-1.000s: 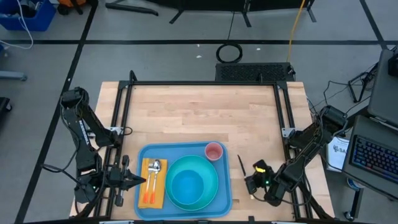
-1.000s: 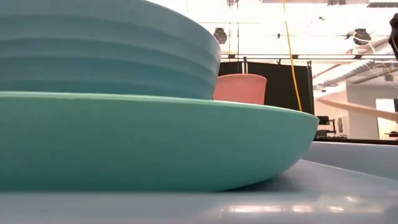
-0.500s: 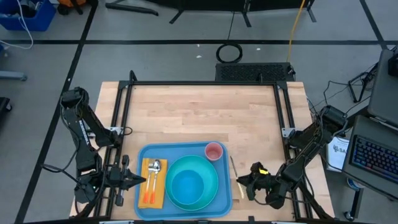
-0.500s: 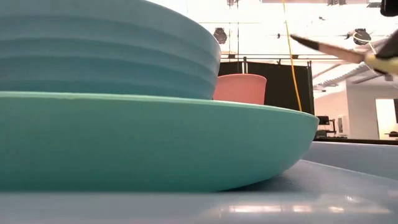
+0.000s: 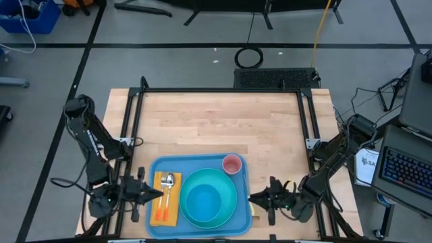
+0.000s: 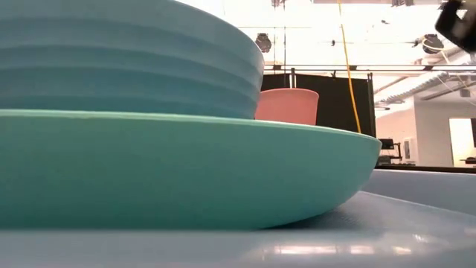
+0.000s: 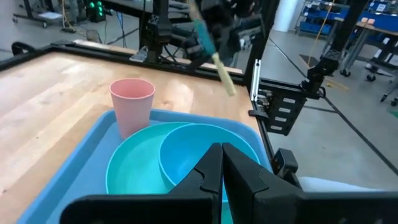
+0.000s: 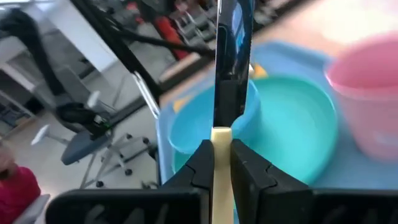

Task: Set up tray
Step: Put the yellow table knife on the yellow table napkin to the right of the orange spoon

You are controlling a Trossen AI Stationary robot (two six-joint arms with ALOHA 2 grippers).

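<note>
I am holding a knife (image 8: 224, 74) in my right gripper (image 5: 264, 199). The two fingers (image 8: 200, 163) are squeezed tight on its pale wooden handle, and the dark shiny blade sticks out ahead. The gripper hangs just past the right edge of the tray (image 5: 237, 217), near the front of the table (image 5: 216, 121).

The knife looks thin, stiff and light. I think it could twist in the grip, since so much of it sticks out, so a hold on the handle is the safe one. The tray looks hard and smooth, and wide and flat. I would take it by its raised rim.

My left gripper (image 5: 150, 194) waits at the tray's left edge. Its fingers (image 7: 210, 171) are pressed together with nothing between them.

On the tray, from left to right, lie a yellow-orange napkin (image 5: 157, 214) with a spoon (image 5: 169, 181) on it, then a teal plate (image 5: 229, 202) with a blue bowl (image 5: 202, 202) in it. The pink cup (image 5: 232, 164) stands at the far right corner of the tray.

The high view shows me the whole tray and both arms, but the knife is hard to pick out there. The right wrist view shows the grip and the blade up close. The left wrist view looks across the bowl and shows the knife tilted in the air beyond the tray. The low view is filled by the plate and bowl and shows no knife at all.
</note>
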